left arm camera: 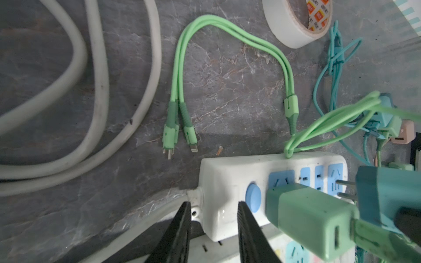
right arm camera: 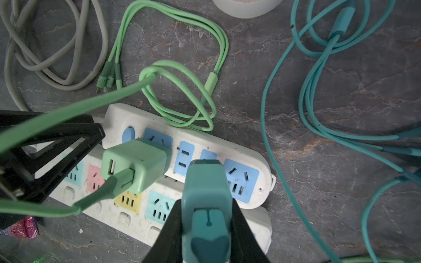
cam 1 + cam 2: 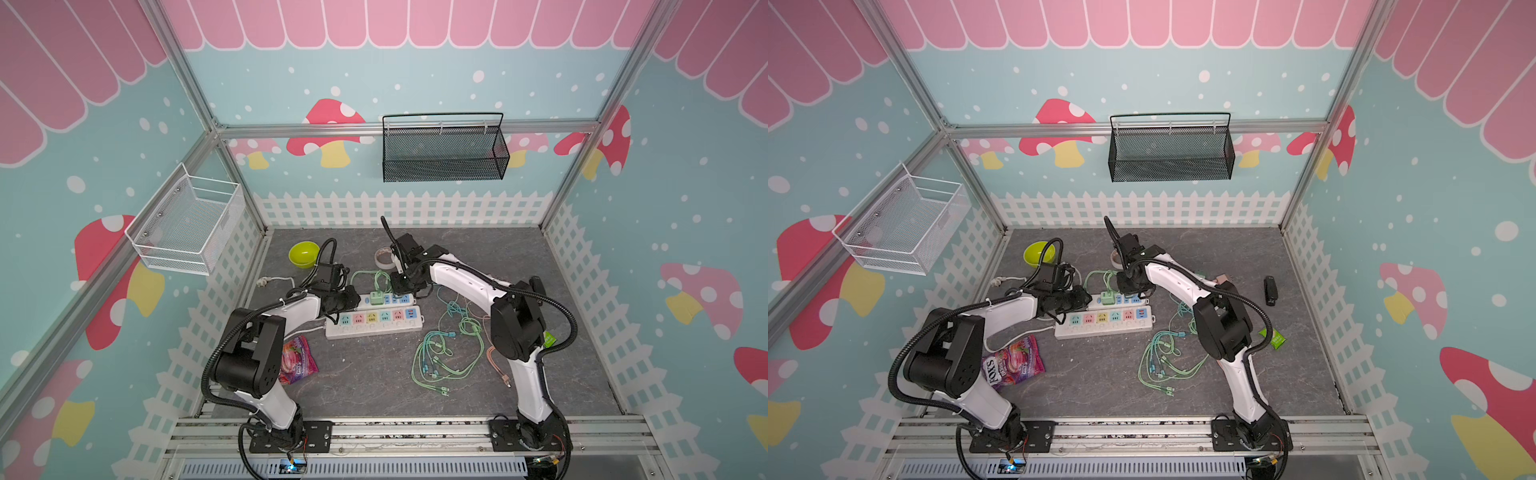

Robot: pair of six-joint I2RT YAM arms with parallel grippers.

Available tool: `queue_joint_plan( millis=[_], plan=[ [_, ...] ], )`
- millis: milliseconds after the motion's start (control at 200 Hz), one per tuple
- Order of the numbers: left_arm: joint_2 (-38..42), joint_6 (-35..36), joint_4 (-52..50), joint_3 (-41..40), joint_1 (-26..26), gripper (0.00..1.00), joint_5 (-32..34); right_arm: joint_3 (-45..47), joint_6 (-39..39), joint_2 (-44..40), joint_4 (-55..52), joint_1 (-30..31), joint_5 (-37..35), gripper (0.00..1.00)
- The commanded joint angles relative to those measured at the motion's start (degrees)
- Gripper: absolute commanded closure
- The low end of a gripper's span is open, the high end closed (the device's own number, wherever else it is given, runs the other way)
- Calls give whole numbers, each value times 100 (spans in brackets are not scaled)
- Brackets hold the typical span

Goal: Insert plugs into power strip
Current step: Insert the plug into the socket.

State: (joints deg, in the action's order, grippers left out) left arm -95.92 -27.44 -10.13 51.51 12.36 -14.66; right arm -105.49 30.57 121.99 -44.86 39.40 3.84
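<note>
On the left wall hangs a white wire basket (image 3: 226,228), and nothing shows inside it. A green bowl (image 3: 304,254) at the far left of the desk (image 3: 374,386) also looks bare.

The left pincer (image 1: 214,205) sits at the left end of the far power strip (image 1: 223,170). Its jaws stand apart on either side of that end, and it cannot be told whether they press on it. A mint plug (image 2: 136,164) is seated in this strip's leftmost blue socket. Touching the near side of the far strip lies a second strip (image 3: 374,328) with coloured sockets, none of them filled.

The right pincer (image 2: 206,205) is pinching a teal plug (image 2: 206,182) just above the right half of the far strip. Its two prongs point down at the blue sockets but are bare and not yet in. The strip's long axis runs left to right, so the plug probably has to go straight down from the right arm, with the left arm placed to steady the strip.

Further plugs (image 1: 387,118) in teal, mint and pink lie bunched right of the strip, with loose cables (image 3: 449,353) nearer. The black mesh basket (image 3: 444,153) on the far wall appears empty.
</note>
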Motion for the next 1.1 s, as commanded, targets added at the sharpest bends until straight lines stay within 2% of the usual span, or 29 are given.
queue_joint_plan(
  millis=[0,1096],
  plan=[
    [-105,-76,148,120,-31,66,-101,93,184,146,53,75,-101,100],
    [-217,-46,363,-273,-32,70,-515,111,485,594,129,303,-769,100]
  ],
)
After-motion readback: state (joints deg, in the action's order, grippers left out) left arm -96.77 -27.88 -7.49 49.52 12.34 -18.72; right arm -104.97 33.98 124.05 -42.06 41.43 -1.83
